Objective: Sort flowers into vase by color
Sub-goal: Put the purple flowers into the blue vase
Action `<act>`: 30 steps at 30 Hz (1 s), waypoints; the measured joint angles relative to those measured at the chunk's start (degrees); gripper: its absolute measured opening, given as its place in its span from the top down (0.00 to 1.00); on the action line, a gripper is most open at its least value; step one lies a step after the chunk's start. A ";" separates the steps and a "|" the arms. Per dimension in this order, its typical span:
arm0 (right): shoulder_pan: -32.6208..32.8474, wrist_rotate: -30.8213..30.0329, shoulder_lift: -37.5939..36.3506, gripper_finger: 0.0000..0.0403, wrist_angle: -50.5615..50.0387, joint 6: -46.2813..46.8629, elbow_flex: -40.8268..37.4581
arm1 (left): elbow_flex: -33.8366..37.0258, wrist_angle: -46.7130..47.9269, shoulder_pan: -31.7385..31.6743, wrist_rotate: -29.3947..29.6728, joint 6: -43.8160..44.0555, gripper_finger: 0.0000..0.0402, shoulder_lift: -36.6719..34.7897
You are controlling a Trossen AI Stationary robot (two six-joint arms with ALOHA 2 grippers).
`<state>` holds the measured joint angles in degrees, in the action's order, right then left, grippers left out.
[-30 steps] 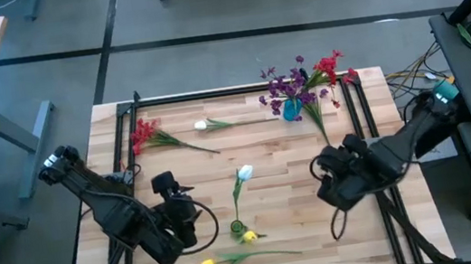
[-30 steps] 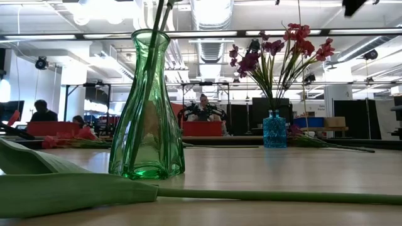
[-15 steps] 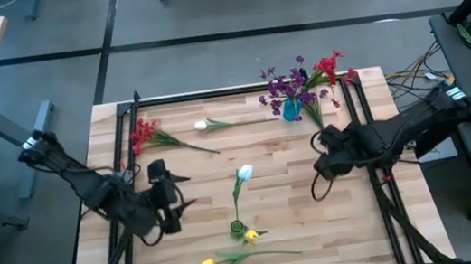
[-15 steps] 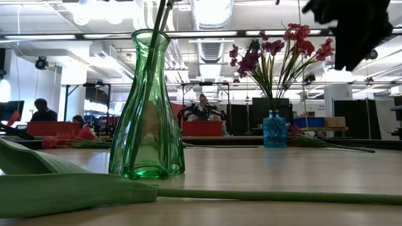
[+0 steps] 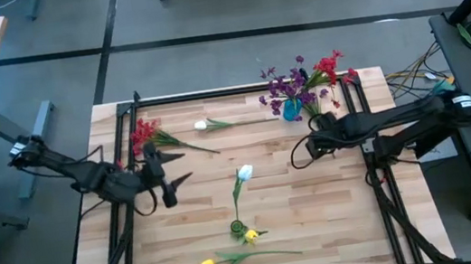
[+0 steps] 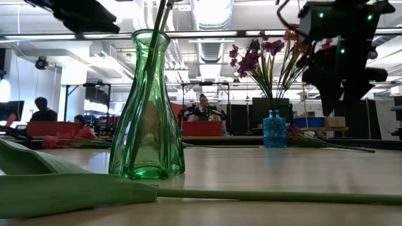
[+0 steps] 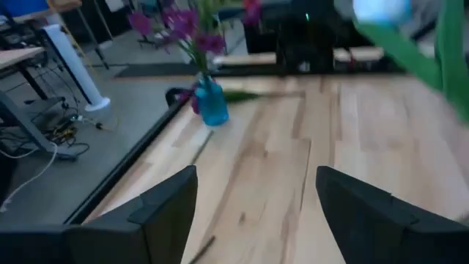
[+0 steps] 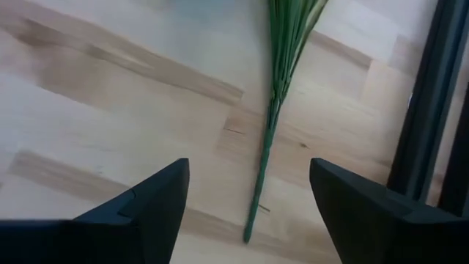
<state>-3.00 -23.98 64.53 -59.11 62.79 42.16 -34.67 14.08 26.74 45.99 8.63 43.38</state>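
Both arms have swung up from the desk's near half, so the right gripper (image 5: 312,148), jaws open and empty, now hangs at 2 o'clock over a loose green stem (image 8: 265,158) beside the blue vase (image 5: 292,109), where a careless descent could topple it, while the left gripper (image 5: 165,179), also open, waits at 9 o'clock near the red flowers (image 5: 142,133).

White tulip (image 7: 381,11) blurred, cut off by edge.

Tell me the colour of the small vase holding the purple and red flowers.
Blue. The small vase shows best in the low view, with the purple and red flowers rising from it.
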 joint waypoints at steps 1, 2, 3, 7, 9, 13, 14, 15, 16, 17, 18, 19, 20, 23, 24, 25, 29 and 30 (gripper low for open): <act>-0.07 0.01 0.40 0.33 0.63 -0.24 -0.59 | 0.44 -1.52 -0.30 0.01 -0.03 0.35 -0.79; -0.07 0.01 0.79 0.35 1.25 -0.15 -1.19 | 0.70 -3.06 -0.60 -0.01 -0.03 0.35 -1.55; -0.05 -0.02 1.18 0.36 1.99 0.24 -1.79 | 0.93 -4.49 -0.87 -0.01 -0.03 0.35 -2.29; -0.45 -0.25 3.02 0.41 6.06 0.60 -4.35 | 1.03 -12.12 -2.65 -1.81 -0.36 0.35 -4.61; -1.33 -1.12 4.00 0.43 6.74 0.63 -5.44 | 0.62 -14.22 -4.03 -4.96 -1.44 0.35 -5.18; -4.33 -1.62 5.71 0.45 7.16 0.05 -6.54 | -0.51 -15.18 -7.02 -8.47 -3.30 0.35 -5.57; -5.07 -1.73 6.07 0.46 7.31 -0.55 -6.65 | -0.85 -15.17 -7.58 -9.13 -3.72 0.35 -5.50; -5.75 -1.78 6.44 0.46 7.71 -0.94 -6.72 | -1.03 -15.18 -7.92 -9.39 -4.05 0.35 -5.40; -6.34 -1.77 6.82 0.47 8.07 -1.51 -6.72 | -1.23 -15.28 -8.13 -9.45 -4.20 0.35 -5.18; -6.84 -1.73 7.08 0.47 8.52 -2.26 -6.75 | -1.33 -15.78 -8.27 -9.50 -4.49 0.35 -4.97; -7.22 -1.73 7.34 0.48 9.24 -2.58 -6.79 | -1.37 -16.13 -8.28 -9.54 -4.79 0.35 -4.83; -7.50 -1.73 7.69 0.50 10.23 -3.19 -6.81 | -1.41 -16.25 -8.28 -9.54 -5.03 0.35 -4.75; -7.67 -1.72 8.03 0.51 11.44 -3.72 -6.93 | -1.50 -16.66 -8.31 -9.52 -5.10 0.35 -4.57; -8.25 -1.25 9.31 0.57 15.90 -5.86 -7.52 | -1.74 -17.62 -8.31 -9.52 -5.30 0.35 -4.06; -8.47 -1.08 9.74 0.59 17.25 -6.38 -7.77 | -1.78 -17.86 -8.31 -9.52 -5.58 0.35 -3.83; -8.71 -1.10 10.25 0.62 18.07 -6.45 -7.99 | -1.92 -17.99 -8.31 -9.52 -5.84 0.35 -3.60; -9.78 -1.47 12.69 0.71 18.31 -6.39 -8.87 | -2.06 -18.56 -8.37 -9.48 -6.65 0.35 -3.18; -9.97 -1.51 13.28 0.73 18.38 -6.38 -9.15 | -2.06 -18.52 -8.37 -9.48 -6.65 0.35 -3.18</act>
<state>-12.97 -25.49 77.82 -40.72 56.40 33.02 -36.73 -4.43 18.37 36.51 1.98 40.21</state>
